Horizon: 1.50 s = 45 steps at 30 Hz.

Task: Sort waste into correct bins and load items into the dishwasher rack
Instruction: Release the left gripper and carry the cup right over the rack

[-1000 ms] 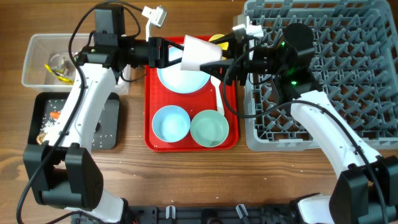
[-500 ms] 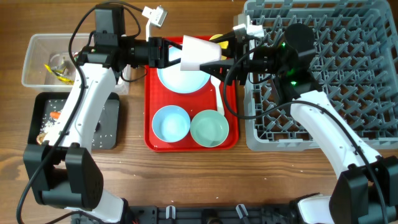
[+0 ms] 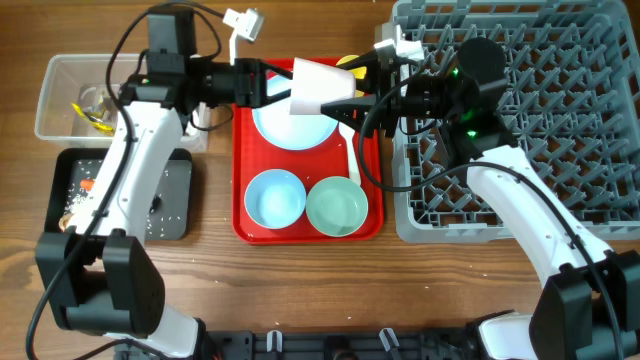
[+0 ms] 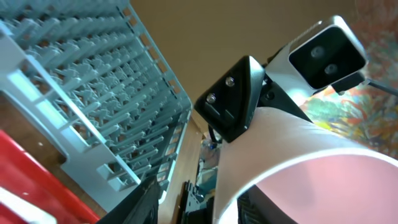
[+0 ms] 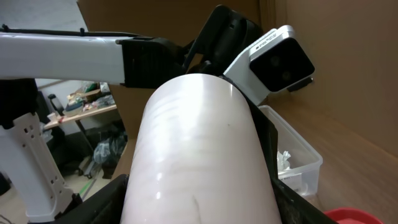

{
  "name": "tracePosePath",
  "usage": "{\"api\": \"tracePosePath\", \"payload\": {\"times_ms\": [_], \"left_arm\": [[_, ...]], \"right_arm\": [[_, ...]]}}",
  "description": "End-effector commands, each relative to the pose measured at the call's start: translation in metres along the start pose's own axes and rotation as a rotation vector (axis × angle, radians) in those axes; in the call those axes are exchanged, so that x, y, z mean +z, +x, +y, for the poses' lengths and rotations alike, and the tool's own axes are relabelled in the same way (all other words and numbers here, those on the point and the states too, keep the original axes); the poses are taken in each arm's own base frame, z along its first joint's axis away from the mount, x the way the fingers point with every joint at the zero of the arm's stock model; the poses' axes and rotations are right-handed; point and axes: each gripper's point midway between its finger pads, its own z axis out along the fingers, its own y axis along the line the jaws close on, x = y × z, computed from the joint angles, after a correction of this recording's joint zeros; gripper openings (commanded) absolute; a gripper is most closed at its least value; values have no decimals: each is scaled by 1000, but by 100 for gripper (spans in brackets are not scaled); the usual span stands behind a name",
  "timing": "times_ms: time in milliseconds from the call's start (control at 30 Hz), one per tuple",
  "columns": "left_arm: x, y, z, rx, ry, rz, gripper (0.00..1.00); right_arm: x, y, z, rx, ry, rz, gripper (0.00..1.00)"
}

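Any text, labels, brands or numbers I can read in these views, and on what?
None can be read.
Any print on the yellow wrapper in the clear tub is too small to read.
No markings show on the white cup, grey rack or red tray.

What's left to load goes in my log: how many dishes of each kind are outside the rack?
Plates: 1, the white plate
Bowls: 2, the blue bowl and the green bowl
Cups: 2, the white-pink cup and the yellow cup
Spoons: 1, the white spoon
Total: 6
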Motion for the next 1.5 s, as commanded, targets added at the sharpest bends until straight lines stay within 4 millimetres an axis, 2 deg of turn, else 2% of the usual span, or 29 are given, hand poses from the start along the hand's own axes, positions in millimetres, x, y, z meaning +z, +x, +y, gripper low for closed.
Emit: {"api": "tracePosePath", "payload": {"times_ms": [0, 167, 300, 500, 600, 800, 967, 1133, 1233, 1367, 1467], "left_arm": [[-15, -7, 8, -25, -22, -35, 39], [-20, -9, 11, -28, -32, -48, 38], [-21, -10, 14, -29, -52, -55, 38], [-20, -11, 15, -33, -60, -57, 37], [-20, -11, 15, -32, -61, -57, 37], [-21, -9, 27, -73, -124, -69, 36], [-22, -8, 35, -93, -164, -76, 34], [-25, -7, 53, -131, -272, -93, 34], [-28, 1, 72, -184, -387, -95, 34], [-32, 12, 96, -237, -548, -86, 32], [-39, 22, 115, -264, -696, -77, 32]], "right_arm": [[-1, -7, -5, 23, 27, -15, 32], [-16, -14, -31, 115, 152, -61, 32], [-39, -22, -60, 204, 292, -123, 30], [-90, -15, -108, 332, 537, -171, 27], [-124, -11, -133, 401, 691, -189, 24], [-178, -9, -158, 458, 938, -157, 20], [-214, -14, -157, 401, 1180, 42, 21], [-239, -29, -130, 408, 1324, 207, 18], [-239, -22, -116, 451, 1317, 274, 17], [-240, 6, -105, 525, 1345, 388, 14], [-231, 19, -96, 557, 1328, 447, 12]]}}
